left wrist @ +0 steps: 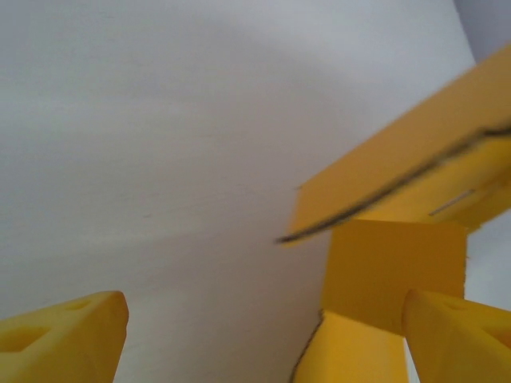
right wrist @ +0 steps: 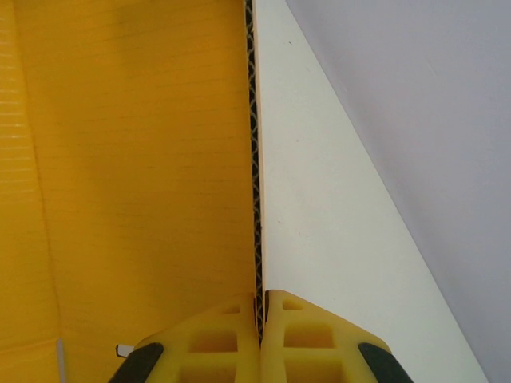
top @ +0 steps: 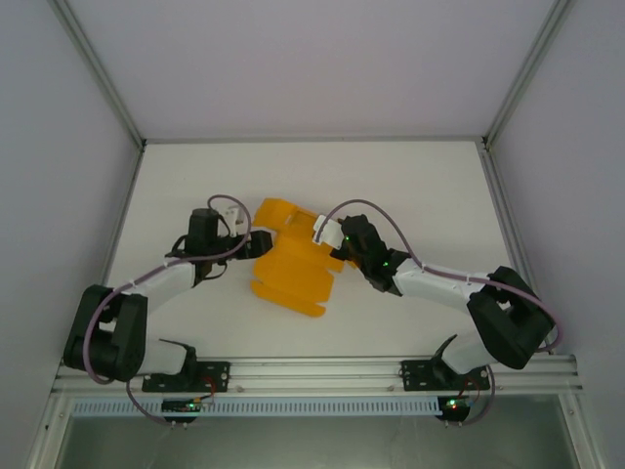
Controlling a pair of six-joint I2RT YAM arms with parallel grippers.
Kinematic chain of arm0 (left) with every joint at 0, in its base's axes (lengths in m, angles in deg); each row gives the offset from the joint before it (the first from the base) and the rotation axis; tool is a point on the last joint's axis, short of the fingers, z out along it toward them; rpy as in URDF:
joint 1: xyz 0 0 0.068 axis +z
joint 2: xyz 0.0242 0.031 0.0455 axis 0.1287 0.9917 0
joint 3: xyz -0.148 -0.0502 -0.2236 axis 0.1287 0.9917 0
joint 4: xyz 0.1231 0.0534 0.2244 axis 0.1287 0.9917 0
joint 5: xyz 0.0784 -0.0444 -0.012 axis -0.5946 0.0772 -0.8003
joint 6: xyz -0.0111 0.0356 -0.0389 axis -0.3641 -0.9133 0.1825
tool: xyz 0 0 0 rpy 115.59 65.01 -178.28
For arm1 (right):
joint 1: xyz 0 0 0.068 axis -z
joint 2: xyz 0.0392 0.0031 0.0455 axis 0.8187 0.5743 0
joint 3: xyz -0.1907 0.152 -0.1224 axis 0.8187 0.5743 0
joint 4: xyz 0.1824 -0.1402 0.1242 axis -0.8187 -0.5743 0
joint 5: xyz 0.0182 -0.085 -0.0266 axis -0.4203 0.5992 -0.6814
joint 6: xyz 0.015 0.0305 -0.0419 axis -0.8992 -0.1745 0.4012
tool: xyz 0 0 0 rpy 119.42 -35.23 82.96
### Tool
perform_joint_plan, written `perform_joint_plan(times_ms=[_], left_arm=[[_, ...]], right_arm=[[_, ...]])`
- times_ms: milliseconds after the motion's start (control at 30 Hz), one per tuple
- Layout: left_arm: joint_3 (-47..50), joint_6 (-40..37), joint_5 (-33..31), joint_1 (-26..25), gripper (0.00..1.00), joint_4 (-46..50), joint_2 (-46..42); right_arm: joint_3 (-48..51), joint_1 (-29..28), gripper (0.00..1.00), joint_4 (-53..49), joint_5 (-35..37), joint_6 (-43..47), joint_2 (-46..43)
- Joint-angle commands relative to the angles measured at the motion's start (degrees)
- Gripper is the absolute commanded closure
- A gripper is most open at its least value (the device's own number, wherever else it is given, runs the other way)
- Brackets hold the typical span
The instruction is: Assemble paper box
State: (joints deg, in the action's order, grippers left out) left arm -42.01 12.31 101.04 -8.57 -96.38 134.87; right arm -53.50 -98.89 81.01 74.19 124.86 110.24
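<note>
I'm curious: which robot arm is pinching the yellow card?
The right arm: its jaws are shut on the edge of the paper box. The left arm has its jaws wide apart.

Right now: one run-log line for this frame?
paper box: partly folded, on table | left gripper: open beside it | right gripper: shut on its edge

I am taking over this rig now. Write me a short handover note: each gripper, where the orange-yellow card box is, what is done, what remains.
Left gripper: open, holding nothing, close to the sheet's left side.
Right gripper: shut on the edge of one panel of the orange-yellow corrugated card sheet.
Sheet: in the middle of the white table, near part flat, far part lifted.
Done: one panel pinched and partly raised.
Left: fold the other flaps and close the box.
</note>
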Motion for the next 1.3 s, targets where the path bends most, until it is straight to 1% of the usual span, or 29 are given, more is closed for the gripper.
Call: perform_joint_plan(times_ms=[0,200,300,433,533,700,800,1033,1233,1267], left_arm=[[0.06,-1.13,3.77,-1.08,0.13,-4.64,0.06],[0.02,1.64,6.48,-1.19,0.28,-8.28,3.52],[0.22,2.75,8.71,-1.52,0.32,-10.61,4.79],[0.4,3.78,9.05,-1.79,0.48,-12.05,5.2],[0.49,4.33,8.86,-1.88,0.65,-12.72,5.19],[0.71,4.69,8.36,-2.05,0.89,-13.43,5.54],[0.93,4.87,7.76,-2.05,0.99,-13.48,5.74],[1.3,4.12,6.71,-2.14,1.0,-12.16,5.72],[1.29,3.38,5.29,-2.16,1.0,-9.35,5.3],[1.02,2.92,4.83,-2.12,0.88,-7.96,4.95]], right_arm=[[-1.82,0.07,1.0,1.63,-1.88,-2.53,-1.5],[-1.39,0.34,1.0,2.46,-4.26,-4.26,-3.13],[-0.93,0.6,1.0,2.9,-5.82,-4.99,-4.26],[-0.71,1.3,1.0,2.77,-7.08,-5.94,-5.17],[-0.73,1.36,1.0,1.64,-7.86,-5.94,-5.37],[-0.91,1.43,1.0,-0.09,-7.72,-5.89,-5.02],[-1.22,1.47,1.0,-1.62,-7.95,-5.68,-4.85],[-1.45,1.42,1.0,-2.84,-7.23,-3.56,-4.68],[-2.8,1.0,1.0,-4.83,-5.11,3.29,-3.07],[-3.17,0.82,1.0,-5.1,-4.34,4.93,-2.58]])
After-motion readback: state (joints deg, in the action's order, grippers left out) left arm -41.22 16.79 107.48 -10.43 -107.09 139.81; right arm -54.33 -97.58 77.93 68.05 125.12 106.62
